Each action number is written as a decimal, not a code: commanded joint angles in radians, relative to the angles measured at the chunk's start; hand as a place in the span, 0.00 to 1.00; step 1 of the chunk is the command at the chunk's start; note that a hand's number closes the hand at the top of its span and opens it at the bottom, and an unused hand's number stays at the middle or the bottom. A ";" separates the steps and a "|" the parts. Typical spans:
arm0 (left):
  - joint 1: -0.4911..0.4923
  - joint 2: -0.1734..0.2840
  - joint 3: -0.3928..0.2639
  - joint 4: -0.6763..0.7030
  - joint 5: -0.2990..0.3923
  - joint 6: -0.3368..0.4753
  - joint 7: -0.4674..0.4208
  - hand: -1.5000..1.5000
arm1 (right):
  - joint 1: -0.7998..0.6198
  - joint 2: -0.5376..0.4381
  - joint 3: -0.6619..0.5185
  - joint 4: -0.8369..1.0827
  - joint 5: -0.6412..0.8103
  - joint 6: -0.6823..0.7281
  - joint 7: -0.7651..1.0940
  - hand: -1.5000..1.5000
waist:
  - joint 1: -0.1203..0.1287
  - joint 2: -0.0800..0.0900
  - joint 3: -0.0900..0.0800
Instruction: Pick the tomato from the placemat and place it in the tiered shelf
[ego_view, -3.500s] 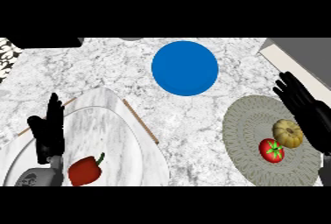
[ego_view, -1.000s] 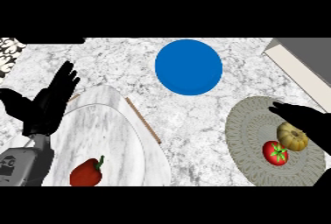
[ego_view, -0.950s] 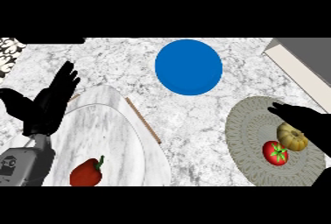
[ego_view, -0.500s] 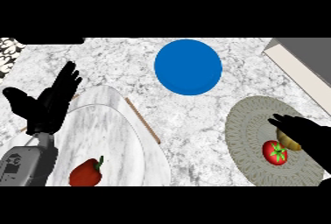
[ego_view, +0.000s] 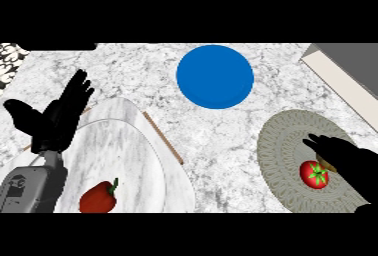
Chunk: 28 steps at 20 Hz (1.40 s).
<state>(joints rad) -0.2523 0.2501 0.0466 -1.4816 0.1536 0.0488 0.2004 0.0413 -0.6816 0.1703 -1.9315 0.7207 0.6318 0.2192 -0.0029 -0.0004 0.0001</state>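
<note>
A red tomato (ego_view: 314, 173) with a green stem lies on the round grey-green placemat (ego_view: 284, 150) at the right. My right hand (ego_view: 353, 161) hangs over the mat just right of the tomato, fingers pointing up-left and slightly bent, covering most of a tan object (ego_view: 325, 164) beside the tomato. Whether the hand touches the tomato I cannot tell. The marble tiered shelf (ego_view: 140, 155) fills the lower left, and a red bell pepper (ego_view: 100, 196) sits on it. My left hand (ego_view: 55, 115) rests open at the left, fingers up, over the shelf's edge.
A blue round plate (ego_view: 215, 76) lies at the back centre of the marble counter. A grey and cream block (ego_view: 347, 75) runs along the upper right corner. A thin wooden edge (ego_view: 164, 138) borders the shelf.
My right hand has slid down and left across the placemat, coming over the tan object next to the tomato. The left hand has shifted slightly up and right.
</note>
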 joint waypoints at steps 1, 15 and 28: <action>-0.020 -0.027 -0.014 -0.052 -0.031 0.033 0.048 0.50 | 0.037 0.054 0.006 0.051 0.071 -0.054 -0.049 0.00 | 0.001 0.000 0.000; 0.089 -0.026 0.030 -0.084 -0.036 -0.050 0.013 0.50 | -0.063 0.177 -0.005 0.249 0.196 -0.022 -0.120 0.00 | 0.005 0.000 0.000; 0.017 -0.054 0.037 -0.088 -0.066 -0.020 0.071 0.50 | -0.092 0.196 0.010 0.439 0.355 -0.278 -0.373 1.00 | 0.004 0.000 0.000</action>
<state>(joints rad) -0.2422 0.2140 0.0970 -1.5281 0.1082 0.0060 0.2424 -0.0386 -0.4922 0.1980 -1.5540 1.0510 0.4081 -0.0892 0.0018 -0.0055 -0.0066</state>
